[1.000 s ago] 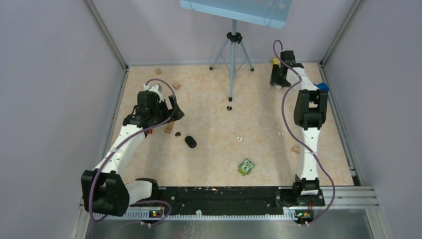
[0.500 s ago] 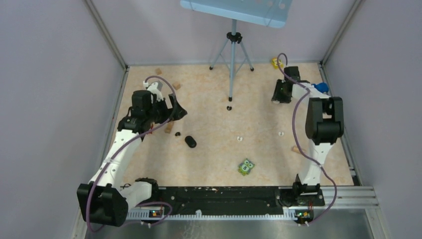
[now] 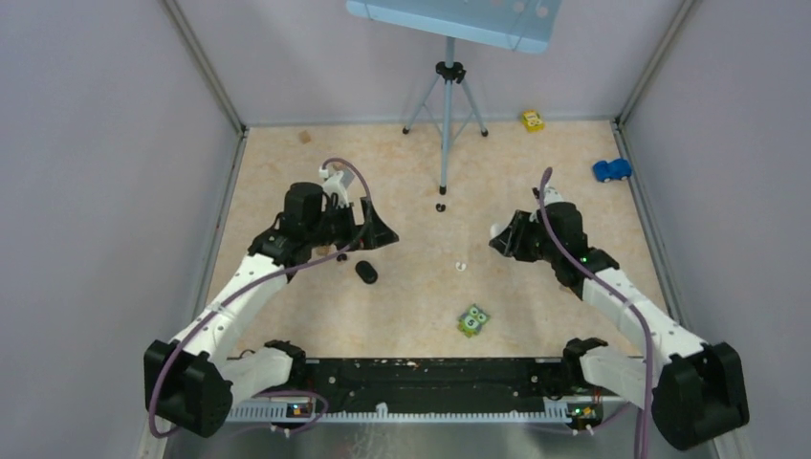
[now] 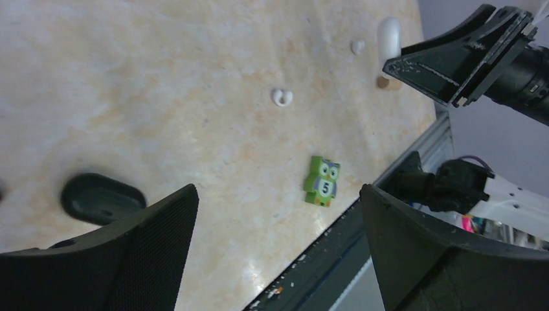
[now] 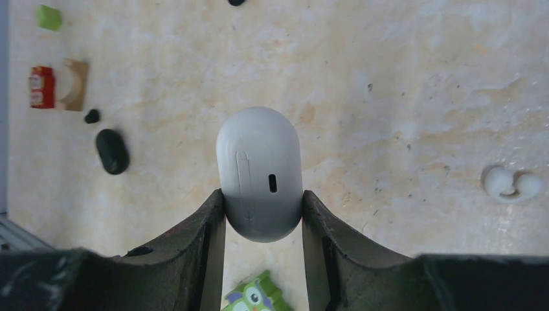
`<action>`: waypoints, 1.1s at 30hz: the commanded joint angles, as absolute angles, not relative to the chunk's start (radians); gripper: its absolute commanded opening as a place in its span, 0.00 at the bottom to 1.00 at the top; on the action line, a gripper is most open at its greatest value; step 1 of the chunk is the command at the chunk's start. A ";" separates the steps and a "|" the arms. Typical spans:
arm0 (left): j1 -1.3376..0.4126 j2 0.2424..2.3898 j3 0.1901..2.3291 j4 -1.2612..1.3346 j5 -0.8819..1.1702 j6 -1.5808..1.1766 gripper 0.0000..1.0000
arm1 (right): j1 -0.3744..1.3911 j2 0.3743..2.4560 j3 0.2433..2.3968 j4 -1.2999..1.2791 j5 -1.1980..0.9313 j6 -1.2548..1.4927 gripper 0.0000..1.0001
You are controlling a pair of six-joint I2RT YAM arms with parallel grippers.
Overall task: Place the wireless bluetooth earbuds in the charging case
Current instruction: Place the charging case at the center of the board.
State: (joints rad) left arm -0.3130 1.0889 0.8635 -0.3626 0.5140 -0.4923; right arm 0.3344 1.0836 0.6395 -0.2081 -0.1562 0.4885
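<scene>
My right gripper [image 5: 262, 194] is shut on a white pebble-shaped charging case [image 5: 259, 172], closed, its port facing the camera; in the top view it [image 3: 496, 230] hangs above mid-table in that gripper [image 3: 504, 241]. One white pair of earbuds [image 5: 511, 183] lies on the table to its left, seen from above [image 3: 461, 267] between the two grippers. A black case [image 3: 366, 273] lies closed just below my left gripper [image 3: 383, 234], which is open and empty [image 4: 278, 191]. A black earbud pair [image 3: 440, 207] sits near the tripod foot.
A green owl block [image 3: 472, 320] lies near the front rail. A tripod [image 3: 447, 96] stands at the back centre, with a yellow toy [image 3: 532, 120] and a blue car [image 3: 611, 169] at the back right. A tan cube [image 3: 304, 137] sits at the back left.
My right arm swung back from the far right corner to mid-table and now carries the white case. My left gripper moved right, toward the black case, still open.
</scene>
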 commanded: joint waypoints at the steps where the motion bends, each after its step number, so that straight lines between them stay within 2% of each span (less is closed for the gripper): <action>1: -0.430 1.113 0.808 -0.171 0.526 -0.661 0.99 | 0.349 0.933 0.572 -0.096 -0.235 0.598 0.29; 5: -0.477 1.173 0.798 -0.123 0.506 -0.725 0.99 | 0.353 0.945 0.564 -0.147 -0.200 0.589 0.29; 15: -0.539 1.202 0.806 -0.123 0.447 -0.757 0.99 | 0.363 1.076 0.585 -0.064 -0.232 0.563 0.30; 23: -0.540 1.211 0.818 -0.190 0.396 -0.748 0.99 | 0.398 1.264 0.638 -0.138 -0.104 0.532 0.40; 28: -0.544 1.201 0.801 -0.156 0.422 -0.742 0.99 | 0.417 1.287 0.606 -0.096 -0.135 0.544 0.47; 33: -0.568 1.206 0.783 -0.130 0.420 -0.735 0.99 | 0.420 1.307 0.607 -0.112 -0.096 0.530 0.61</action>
State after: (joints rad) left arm -0.5526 1.2217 0.7891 -0.1783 0.4149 -0.7467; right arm 0.4076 1.2930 0.5911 -0.1417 -0.1318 0.5461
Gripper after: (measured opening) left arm 0.987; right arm 0.579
